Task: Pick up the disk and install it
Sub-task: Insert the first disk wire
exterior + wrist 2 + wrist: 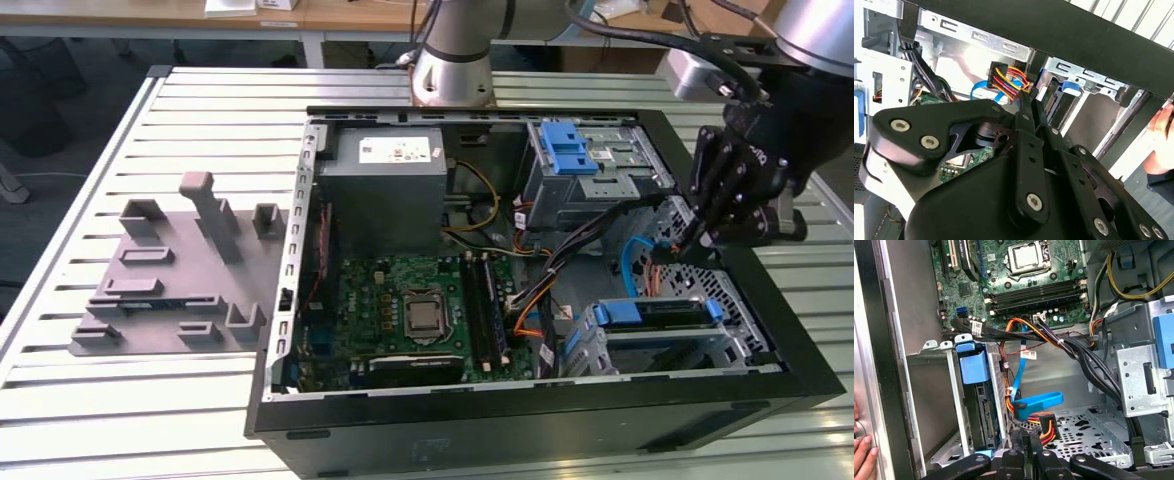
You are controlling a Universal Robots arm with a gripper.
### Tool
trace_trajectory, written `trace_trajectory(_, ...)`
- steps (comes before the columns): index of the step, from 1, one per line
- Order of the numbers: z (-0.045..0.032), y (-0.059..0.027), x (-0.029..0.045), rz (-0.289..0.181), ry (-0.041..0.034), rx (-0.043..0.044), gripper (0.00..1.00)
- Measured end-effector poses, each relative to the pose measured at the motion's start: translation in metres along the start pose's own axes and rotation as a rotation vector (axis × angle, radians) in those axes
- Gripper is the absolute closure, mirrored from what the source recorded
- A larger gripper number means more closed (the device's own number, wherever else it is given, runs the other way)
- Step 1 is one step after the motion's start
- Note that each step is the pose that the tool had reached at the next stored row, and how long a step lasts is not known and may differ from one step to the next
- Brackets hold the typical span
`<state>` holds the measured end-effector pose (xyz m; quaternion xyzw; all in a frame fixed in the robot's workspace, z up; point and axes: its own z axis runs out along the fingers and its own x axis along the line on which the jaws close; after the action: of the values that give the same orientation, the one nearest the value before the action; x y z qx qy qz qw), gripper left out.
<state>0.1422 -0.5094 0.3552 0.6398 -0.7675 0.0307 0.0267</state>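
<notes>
The disk [650,313] sits low in the open computer case [534,425], in the bay at the exterior view's right front corner, its blue rails showing on top and its grey body standing edge-up between the metal walls of the bay. In the first wrist view I see it [985,412] from closer: a blue plastic tab at its end, the connector edge facing the open floor of the case, and a perforated metal plate beside it. It looks seated in its slot, though I cannot swear it is pushed fully home from these angles.

My gripper [707,215] hangs just above and behind that bay, over the bundle of cables, near the disk but apart from it. Its fingers are drawn together to a narrow point in both wrist views, and I see nothing between them (a coloured power plug [1006,80] and a blue data cable [1036,404] lie right under the tips, but I am not holding either). So I am closed and empty-handed.

I judge the carrying part to be done and the work to be at its tail end: checking the seat of the drive, or dealing with the loose plugs beside it. Any move from here calls for care, since the wires crowd the gap between my fingertips and the drive's connector edge, and a person's hand [863,455] rests on the case's outer wall close by.
</notes>
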Motion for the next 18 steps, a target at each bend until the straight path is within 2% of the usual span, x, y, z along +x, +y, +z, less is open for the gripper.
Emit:
trace_trajectory(7,0.0006,0.0037,0.0061,-0.036,-0.0008,0.0046,0.84)
trace_trajectory(13,0.0025,0.0036,0.0084,-0.085,-0.0024,0.0164,0.84)
trace_trajectory(18,0.0049,0.0054,0.0155,-0.091,-0.0064,0.0246,0.84)
